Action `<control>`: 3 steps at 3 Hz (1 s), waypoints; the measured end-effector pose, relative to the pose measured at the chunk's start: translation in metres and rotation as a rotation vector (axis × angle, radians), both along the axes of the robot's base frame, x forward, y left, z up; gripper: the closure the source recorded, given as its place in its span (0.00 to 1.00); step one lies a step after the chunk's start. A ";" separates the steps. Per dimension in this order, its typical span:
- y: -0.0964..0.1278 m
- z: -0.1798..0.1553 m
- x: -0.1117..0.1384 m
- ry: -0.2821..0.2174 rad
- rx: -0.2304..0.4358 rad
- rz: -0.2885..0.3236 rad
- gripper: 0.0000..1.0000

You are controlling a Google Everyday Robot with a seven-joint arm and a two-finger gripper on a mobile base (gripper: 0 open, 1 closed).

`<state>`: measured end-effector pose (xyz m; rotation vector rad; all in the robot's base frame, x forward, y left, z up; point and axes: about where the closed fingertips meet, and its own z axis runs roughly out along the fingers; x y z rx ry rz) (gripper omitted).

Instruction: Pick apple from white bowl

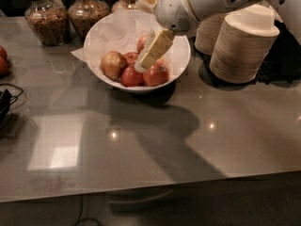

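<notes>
Within the rim of the white bowl (182, 60), the jaws hang near the apple (113, 64), their opening unclear

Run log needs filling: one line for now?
gripper: over glossy white bowl | large yellow-gold apple: in bowl, apart from gripper

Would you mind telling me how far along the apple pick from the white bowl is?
Done: the gripper hangs over the white bowl, its tip down near the red apples. In hand: lining up; the apple lies at the bowl's left side in the view, apart from the gripper. Left: shift over to it, grasp it and lift it out.
</notes>
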<state>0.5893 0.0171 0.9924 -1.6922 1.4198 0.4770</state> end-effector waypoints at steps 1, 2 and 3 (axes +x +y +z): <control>0.009 -0.007 0.005 -0.001 -0.007 0.016 0.02; 0.021 -0.014 0.014 0.004 -0.021 0.040 0.10; 0.028 -0.023 0.022 0.008 -0.052 0.066 0.24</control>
